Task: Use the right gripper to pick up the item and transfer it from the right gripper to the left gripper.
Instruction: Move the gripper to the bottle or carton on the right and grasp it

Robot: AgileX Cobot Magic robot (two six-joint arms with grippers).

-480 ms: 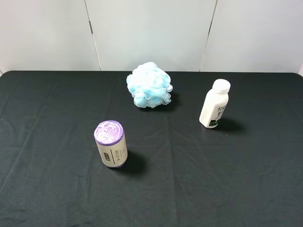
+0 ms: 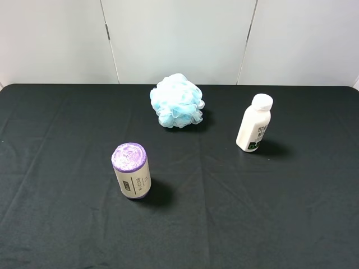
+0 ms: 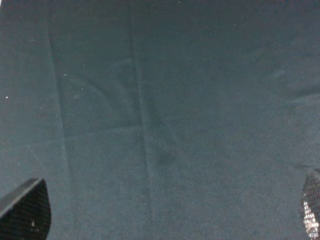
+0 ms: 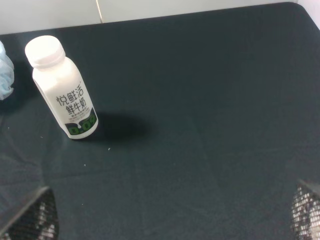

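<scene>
The item, a small white bottle with a round white cap, dark print and a green-black patch near its base, stands upright on the black cloth at the right. It also shows in the right wrist view. My right gripper is open and empty, some way short of the bottle; only its fingertips show. My left gripper is open and empty over bare cloth; only its fingertips show. Neither arm shows in the exterior high view.
A purple-topped cylinder roll stands left of centre. A blue-white bath pouf lies at the back centre, its edge showing in the right wrist view. The black cloth ends at a white wall behind.
</scene>
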